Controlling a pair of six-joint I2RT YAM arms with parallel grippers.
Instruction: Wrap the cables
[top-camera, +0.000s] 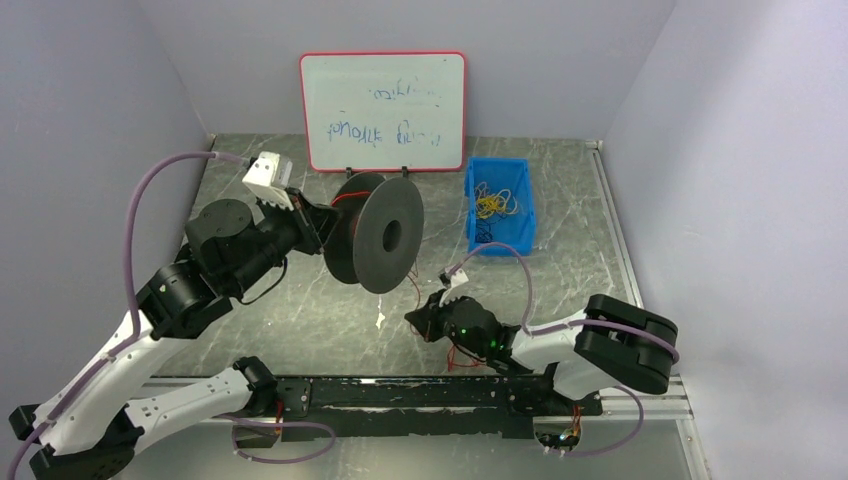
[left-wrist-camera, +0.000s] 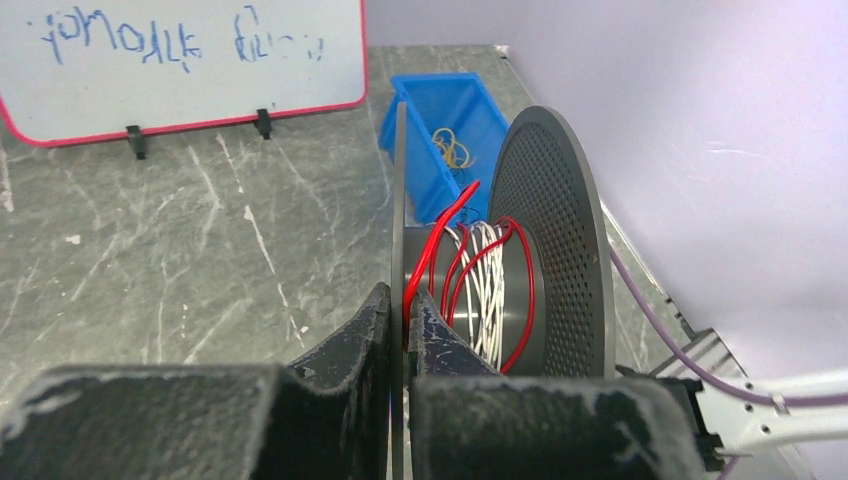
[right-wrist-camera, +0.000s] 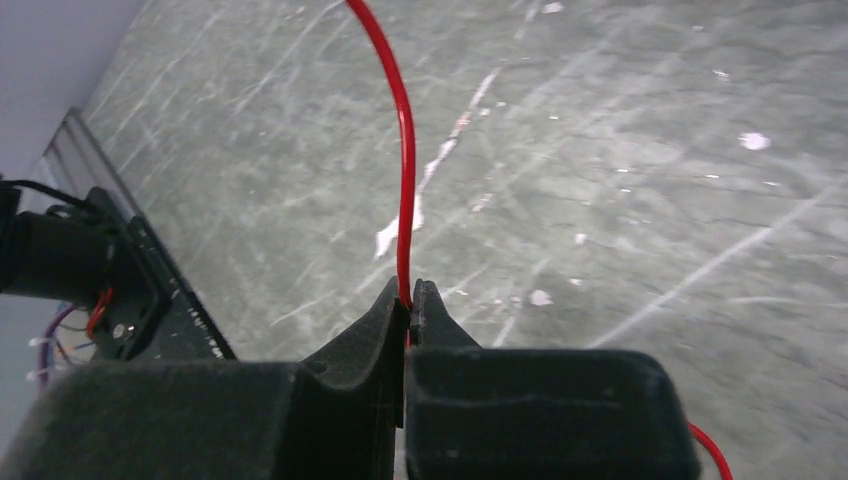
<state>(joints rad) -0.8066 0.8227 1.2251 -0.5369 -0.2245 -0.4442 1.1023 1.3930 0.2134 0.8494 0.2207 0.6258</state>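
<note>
A black spool (top-camera: 375, 232) with two wide discs is held upright above the table's middle. My left gripper (top-camera: 318, 222) is shut on its left disc (left-wrist-camera: 398, 230), the fingers clamping the rim. Red cable (left-wrist-camera: 468, 262) and white wire are wound round the spool's core. A thin red strand (top-camera: 414, 285) hangs from the spool down to my right gripper (top-camera: 418, 322), low near the table in front. In the right wrist view the right gripper (right-wrist-camera: 408, 292) is shut on the red cable (right-wrist-camera: 403, 170), which runs up and away from the fingertips.
A blue bin (top-camera: 498, 205) with tangled yellow and dark wires stands right of the spool, but behind it in the left wrist view (left-wrist-camera: 440, 150). A red-framed whiteboard (top-camera: 384, 110) stands at the back. A black rail (top-camera: 420, 392) runs along the near edge. More red wire lies under the right arm (top-camera: 462, 357).
</note>
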